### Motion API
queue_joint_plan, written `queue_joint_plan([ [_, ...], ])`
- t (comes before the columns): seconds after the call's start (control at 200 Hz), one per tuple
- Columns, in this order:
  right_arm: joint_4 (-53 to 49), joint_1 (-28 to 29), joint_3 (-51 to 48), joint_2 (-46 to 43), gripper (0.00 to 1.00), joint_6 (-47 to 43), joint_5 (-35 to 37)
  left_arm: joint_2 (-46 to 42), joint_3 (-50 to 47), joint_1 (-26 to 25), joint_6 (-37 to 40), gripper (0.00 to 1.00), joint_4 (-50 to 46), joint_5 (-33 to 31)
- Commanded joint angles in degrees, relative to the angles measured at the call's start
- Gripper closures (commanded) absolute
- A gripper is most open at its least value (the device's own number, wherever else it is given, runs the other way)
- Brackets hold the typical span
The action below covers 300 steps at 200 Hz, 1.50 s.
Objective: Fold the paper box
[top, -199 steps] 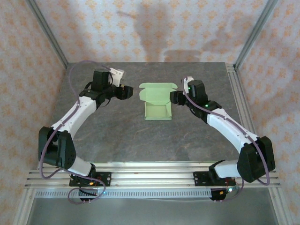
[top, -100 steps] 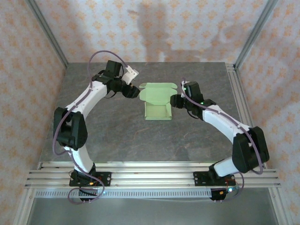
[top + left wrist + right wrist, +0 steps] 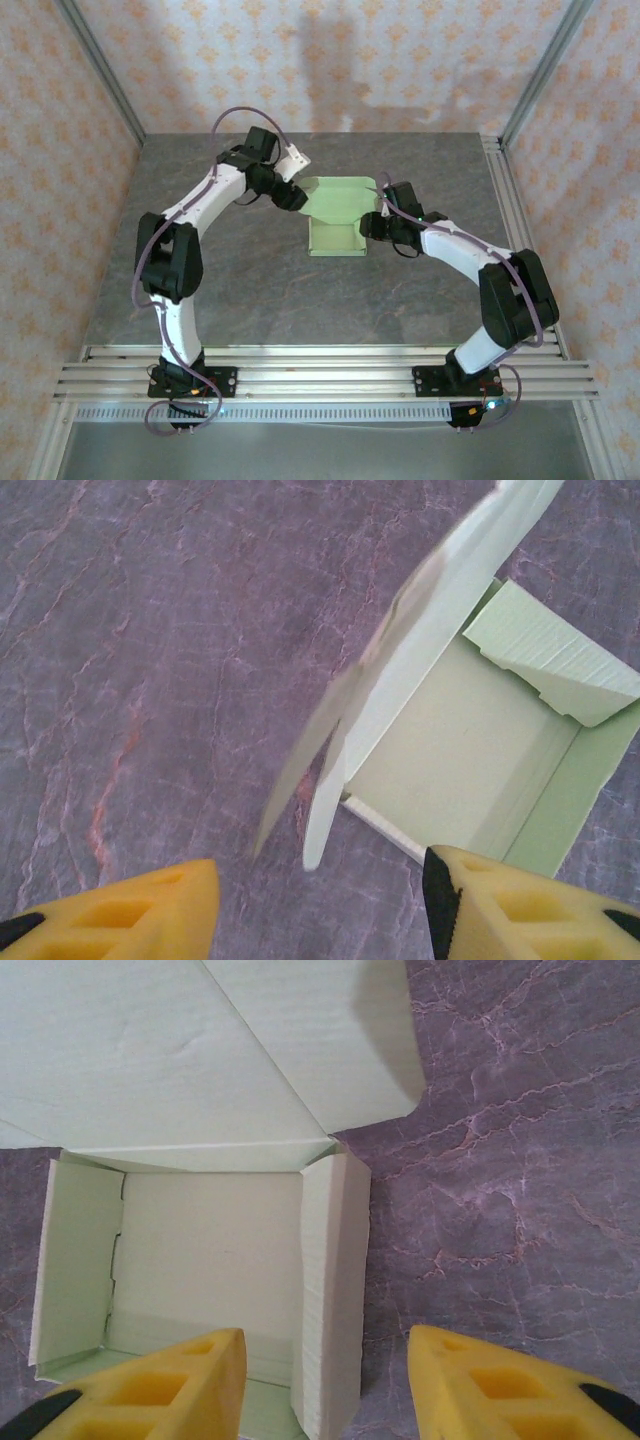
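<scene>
Both sets of jaws gape, empty. Left gripper (image 3: pixel 318 880) sits at the box's (image 3: pixel 335 240) 10 o'clock by its raised lid (image 3: pixel 450 580). The box lies in the middle of the table (image 3: pixel 250 290). Right gripper (image 3: pixel 325 1340) is at its 3 o'clock, facing the box. I judge the card light, thin, crease-prone: I'd pinch lid edges.

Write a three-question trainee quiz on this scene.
1. True or false: the lid of the paper box is shut flat over its tray.
2. The table surface is: A) grey marbled, B) bare wood, C) plain white.
3. Open or shut: how do the left claw and right claw stand?
Key: 1 false; 2 A; 3 both open.
</scene>
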Motion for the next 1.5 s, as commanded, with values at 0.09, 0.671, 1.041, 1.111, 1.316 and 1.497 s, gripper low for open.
queue_joint_plan([
  [0.09, -1.6, -0.2, 1.5, -0.7, 0.54, -0.1, 1.3, 3.9, 5.7, -0.8, 1.8, 0.49, -4.9, -1.7],
  [0.671, -8.3, 4.0, 10.2, 11.9, 0.70, -1.2, 11.7, -1.9, -1.7, -0.8, -0.5, 0.46, 0.4, -2.9],
  [1.041, -9.7, 4.5, 12.0, 12.8, 1.00, 0.4, 14.2, -22.5, -26.0, 4.9, -17.9, 0.30, 29.4, -0.3],
  [1.111, -9.5, 4.4, 11.7, 12.1, 1.00, 0.1, 14.0, -27.9, -32.5, 6.8, -24.2, 0.21, 37.5, -2.8],
  [1.316, -5.9, 4.1, 9.3, 8.5, 0.99, 0.0, 10.5, -33.5, -41.6, 9.6, -37.3, 0.10, 42.0, -14.5],
  [1.497, 2.9, 2.7, 4.1, -1.5, 0.98, 0.1, 4.2, -28.9, -45.0, 11.7, -52.8, 0.11, 44.2, -15.5],
])
